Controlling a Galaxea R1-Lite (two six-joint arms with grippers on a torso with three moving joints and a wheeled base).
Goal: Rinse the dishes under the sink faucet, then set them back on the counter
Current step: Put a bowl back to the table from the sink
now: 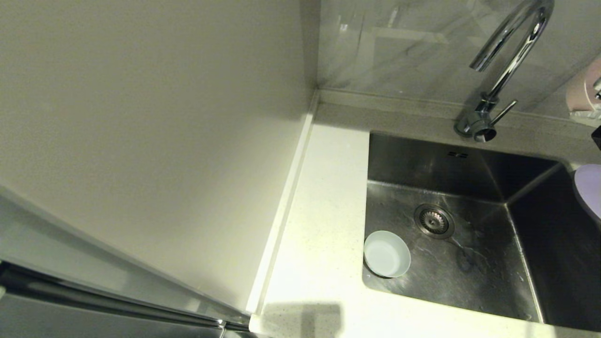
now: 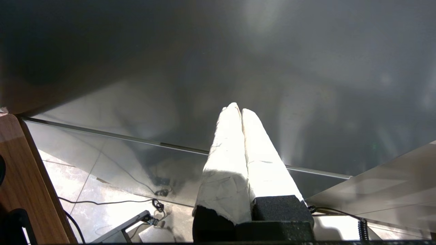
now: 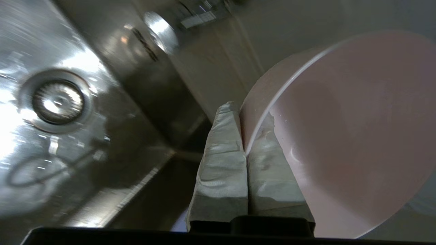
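Note:
My right gripper (image 3: 248, 114) is shut on the rim of the pale pink cup (image 3: 347, 136), one finger inside and one outside. In the head view the cup (image 1: 582, 89) hangs at the far right, to the right of the chrome faucet (image 1: 509, 61) and above the sink's back right corner. The pale blue-white bowl (image 1: 386, 254) stands upright in the steel sink (image 1: 469, 281), in its near left corner. A part of the lilac plate (image 1: 589, 188) shows at the right edge, by the sink's right wall. My left gripper (image 2: 237, 108) is shut and empty, parked low, out of the head view.
The white speckled counter (image 1: 324, 211) runs along the sink's left side and front, bounded by a cream wall panel (image 1: 141, 141) on the left. The round drain strainer (image 1: 434, 220) lies mid-basin. The faucet's lever (image 1: 503, 113) sticks out towards the right.

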